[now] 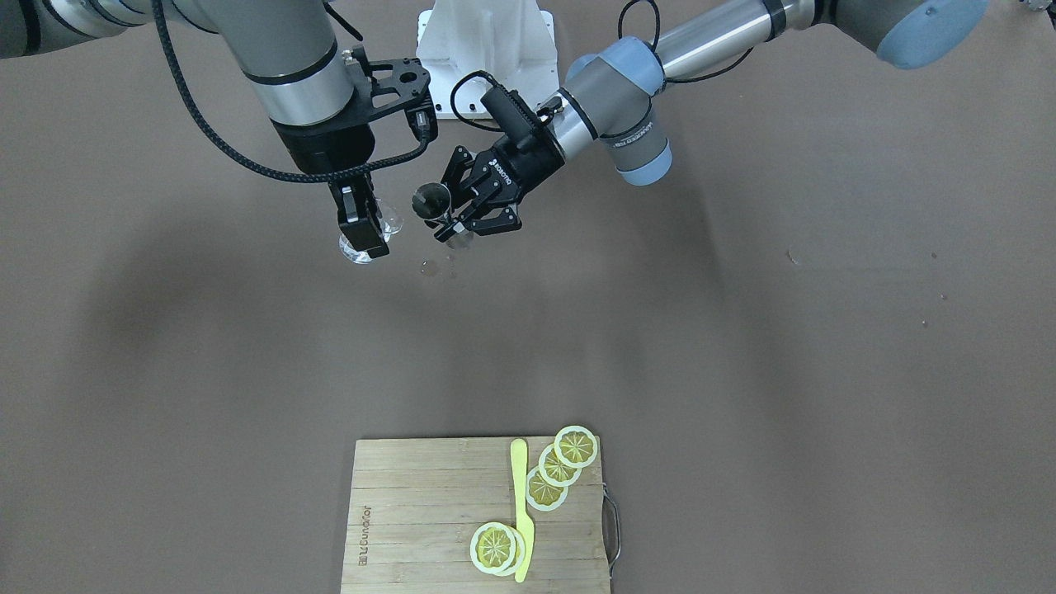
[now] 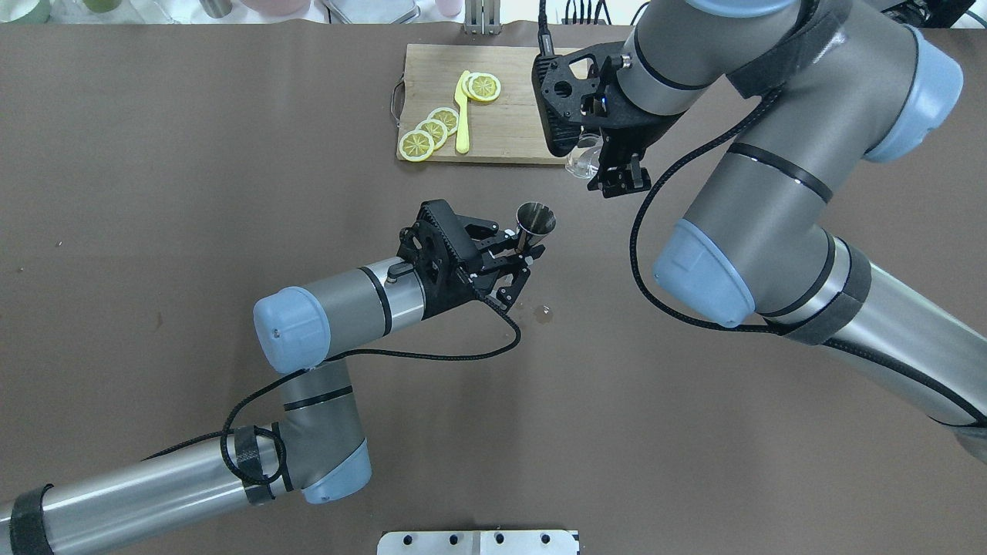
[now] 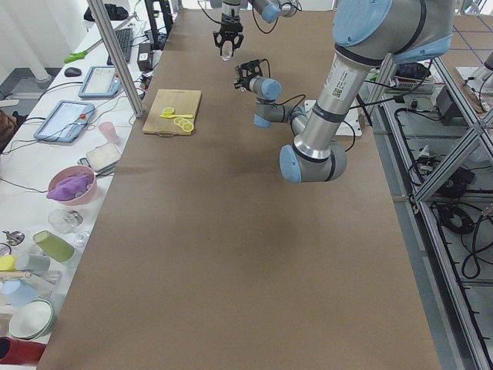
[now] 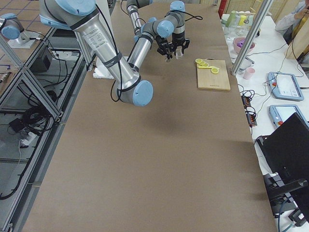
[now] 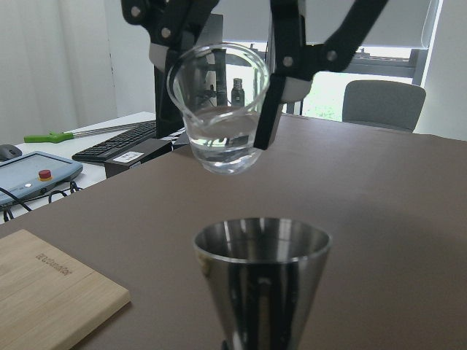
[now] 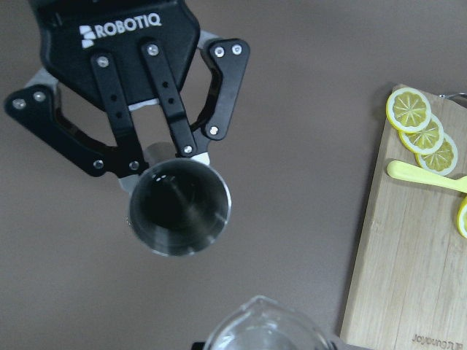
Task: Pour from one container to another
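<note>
Steel jigger (image 6: pixel 179 208), axis vertical and mouth up, sits clenched in left pincer (image 6: pixel 166 157); right pincer (image 5: pixel 217 91) grips upright glass cup (image 5: pixel 222 138).

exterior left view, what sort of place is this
Most likely a robotics lab, not a kitchen: an aluminium frame post at the table edge, a teach pendant on the side bench, and tangled cables on the floor.
</note>
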Available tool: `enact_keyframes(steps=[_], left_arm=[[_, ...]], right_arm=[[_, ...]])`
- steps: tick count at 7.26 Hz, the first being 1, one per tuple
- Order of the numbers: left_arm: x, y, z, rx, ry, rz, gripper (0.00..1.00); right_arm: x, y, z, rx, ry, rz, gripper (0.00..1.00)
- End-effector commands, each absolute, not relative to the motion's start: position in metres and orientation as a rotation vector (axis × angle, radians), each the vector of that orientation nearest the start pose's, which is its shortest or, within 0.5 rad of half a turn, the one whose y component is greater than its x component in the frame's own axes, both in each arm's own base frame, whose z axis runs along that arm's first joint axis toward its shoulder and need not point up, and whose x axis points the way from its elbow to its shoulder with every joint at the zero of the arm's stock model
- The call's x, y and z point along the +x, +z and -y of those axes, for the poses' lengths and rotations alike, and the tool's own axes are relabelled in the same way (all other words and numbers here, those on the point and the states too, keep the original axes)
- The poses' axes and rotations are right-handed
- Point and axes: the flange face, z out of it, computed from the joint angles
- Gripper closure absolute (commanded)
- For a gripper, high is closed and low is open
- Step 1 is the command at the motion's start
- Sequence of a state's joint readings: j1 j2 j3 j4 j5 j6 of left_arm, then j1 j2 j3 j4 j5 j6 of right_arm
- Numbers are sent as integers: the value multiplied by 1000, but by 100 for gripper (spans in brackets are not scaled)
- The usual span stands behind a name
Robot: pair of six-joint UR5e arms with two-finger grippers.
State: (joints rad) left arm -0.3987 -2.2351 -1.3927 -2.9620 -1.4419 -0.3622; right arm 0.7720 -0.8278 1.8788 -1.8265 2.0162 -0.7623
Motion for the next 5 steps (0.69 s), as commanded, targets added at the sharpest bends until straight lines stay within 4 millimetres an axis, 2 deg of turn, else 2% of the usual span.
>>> enact_keyframes(steps=[1, 2, 5], left_arm=[[557, 192, 405, 1434, 423, -1237, 100], [553, 193, 411, 1438, 417, -1227, 100], [552, 193, 412, 1439, 416, -1226, 100]], right_arm=[[-377, 125, 488, 870, -1650, 485, 100], [-378, 125, 488, 868, -1648, 495, 100], [-378, 123, 485, 859, -1643, 525, 100]])
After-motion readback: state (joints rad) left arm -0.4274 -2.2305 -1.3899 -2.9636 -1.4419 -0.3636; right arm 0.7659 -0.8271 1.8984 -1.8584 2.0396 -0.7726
